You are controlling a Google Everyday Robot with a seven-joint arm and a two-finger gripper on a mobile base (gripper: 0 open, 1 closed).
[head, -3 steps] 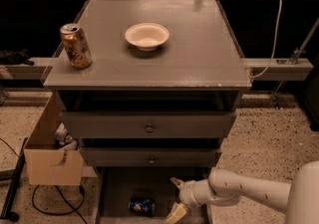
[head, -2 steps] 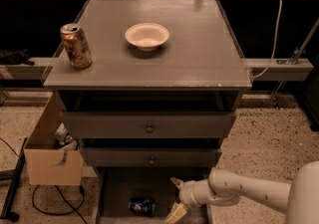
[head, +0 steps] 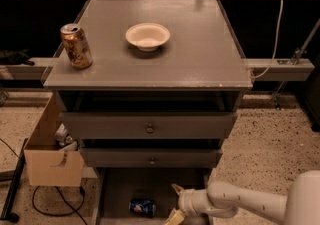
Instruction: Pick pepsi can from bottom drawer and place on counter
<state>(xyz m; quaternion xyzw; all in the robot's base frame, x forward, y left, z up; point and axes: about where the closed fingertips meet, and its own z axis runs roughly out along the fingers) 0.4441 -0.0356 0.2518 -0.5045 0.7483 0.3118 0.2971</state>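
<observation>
Moving lower in bottom drawer (head: 119,189), hand (head: 173,203) seemingly spread beside pepsi can (head: 143,207)

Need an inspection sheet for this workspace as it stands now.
Surface: counter, grey, holds clutter only.
Job's things: pepsi can on its side in the open bottom drawer.
Clutter: gold-brown can upright near counter's left edge; white bowl mid-counter.
Grippers: pincer open, low at the drawer, right of the pepsi can, apart from it.
Cables: white cable right of counter; black cable on floor, left.
Surroundings: cardboard box left of cabinet.
</observation>
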